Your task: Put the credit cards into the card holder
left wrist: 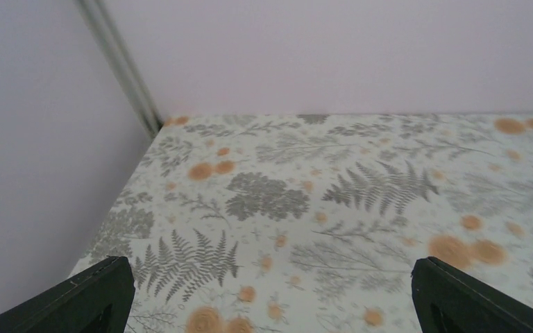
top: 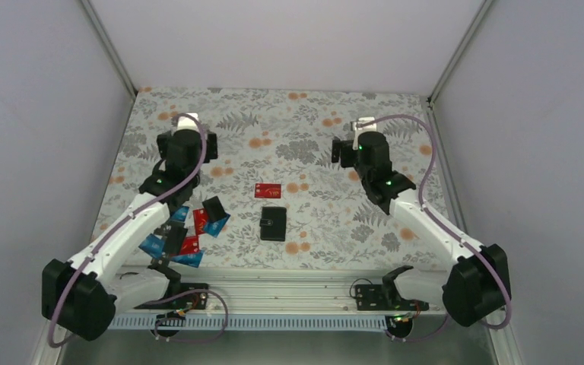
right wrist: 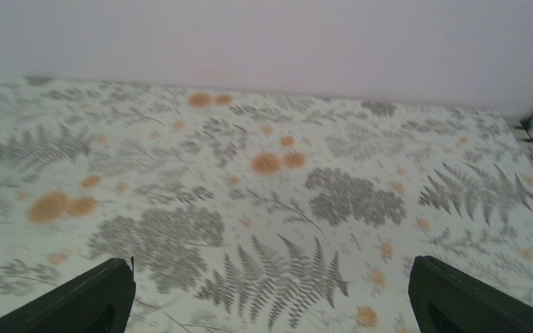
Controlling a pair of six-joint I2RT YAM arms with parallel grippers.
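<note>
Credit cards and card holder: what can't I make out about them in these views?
1. Card pile, top view: the left arm crosses it, hiding some cards; count uncertain, print too small.
2. Card holder, top view: too small to tell if it is fully closed; inside hidden.
3. Wrist views: neither cards nor holder in frame; left hand and right hand open, fingers cut off by the bottom edge.

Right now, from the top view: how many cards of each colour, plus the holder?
Red cards: 3
Blue cards: 4
Black cards: 2, the second hard to make out beside the left arm
Card holder: 1
Total: 10 things in view; the arm may hide more cards.
</note>
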